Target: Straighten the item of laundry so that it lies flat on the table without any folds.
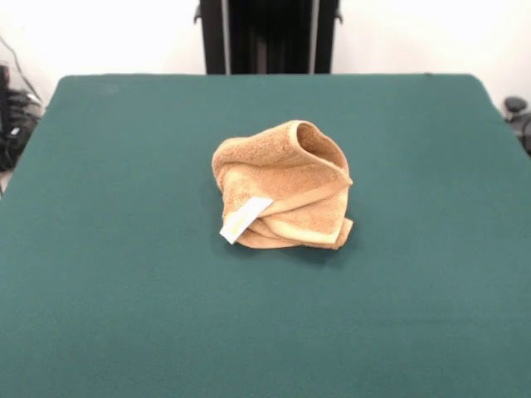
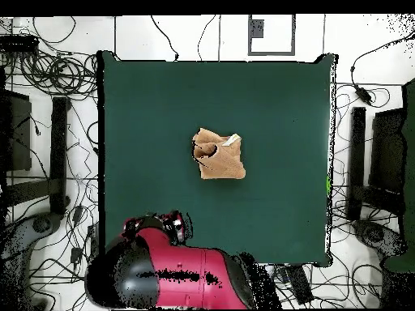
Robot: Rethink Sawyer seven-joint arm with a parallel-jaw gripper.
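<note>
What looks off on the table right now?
The towel sits bunched in a heap near the middle of the green table, not flat. Its folds stack up, one edge curls into a raised loop at the top, and the white care label sticks out at the front. No damage or spills are visible.

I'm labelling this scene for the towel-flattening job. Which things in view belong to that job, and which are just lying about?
Part of the job:
- towel, bunched up with folds, white label showing
- green table it sits on
- robot arm, drawn back at the table's edge

Just lying about:
- cables on the floor around the table
</note>
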